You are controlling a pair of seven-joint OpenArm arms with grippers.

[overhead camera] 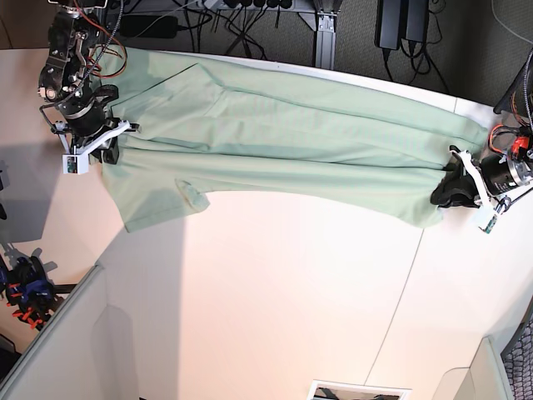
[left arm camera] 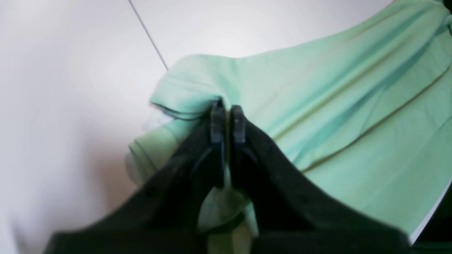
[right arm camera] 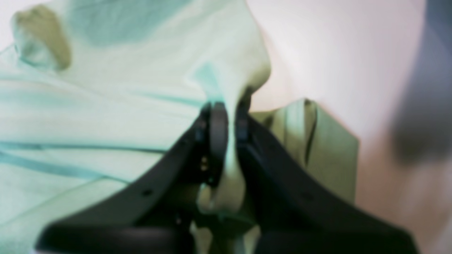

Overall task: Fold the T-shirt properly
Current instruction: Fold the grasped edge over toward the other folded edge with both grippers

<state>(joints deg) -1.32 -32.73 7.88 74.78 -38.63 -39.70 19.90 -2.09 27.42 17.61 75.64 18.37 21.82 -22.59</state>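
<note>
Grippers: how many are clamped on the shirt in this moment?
2. The left gripper pinches one end of the pale mint-green cloth T-shirt, on the base view's right; the right gripper pinches the other end, on its left. Both jaws shut.

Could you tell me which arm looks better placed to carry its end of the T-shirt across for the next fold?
Neither clearly: the left gripper and right gripper each pinch one end of the stretched T-shirt, so both probably move together.

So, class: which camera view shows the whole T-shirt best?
The base view: the T-shirt lies stretched across the table, end to end. The left wrist view shows only the bunched edge pinched in the left gripper; the right wrist view shows only blurred folds in the right gripper.
</note>
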